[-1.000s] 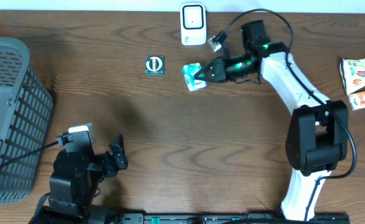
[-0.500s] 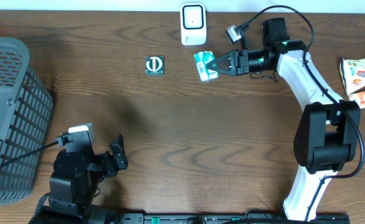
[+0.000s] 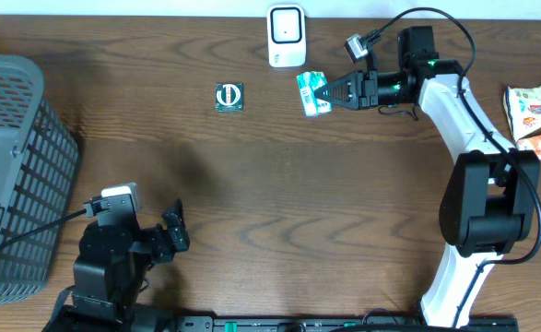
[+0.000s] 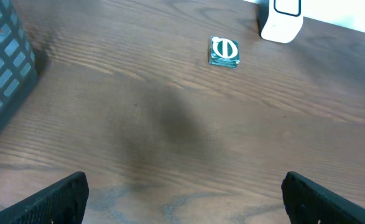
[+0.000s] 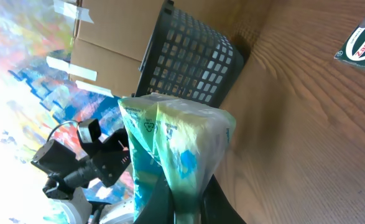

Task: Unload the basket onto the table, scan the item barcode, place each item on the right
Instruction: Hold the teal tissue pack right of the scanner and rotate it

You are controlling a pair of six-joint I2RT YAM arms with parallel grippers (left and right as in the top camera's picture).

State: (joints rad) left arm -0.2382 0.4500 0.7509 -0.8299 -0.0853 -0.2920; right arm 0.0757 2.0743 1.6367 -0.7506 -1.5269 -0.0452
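1. right gripper [image 3: 328, 92]: clamped on one end of the teal packet [image 3: 312, 93], which is held just beside the white scanner [image 3: 287, 35], below and to its right.
2. left gripper [image 3: 176, 231]: jaws wide, empty, well apart from the work.
3. handling, judged: the packet looks light, soft and crinkly, likely slippery and floppy. pinch a sealed edge and leave the barcode face uncovered.

Green tin [image 4: 224, 51] nr white scanner [image 4: 280, 28]; basket [image 4: 2, 62] left.

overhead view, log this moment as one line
right fingers: shut on teal packet | packet: beside white scanner | left fingers: open, idle | green tin: on table
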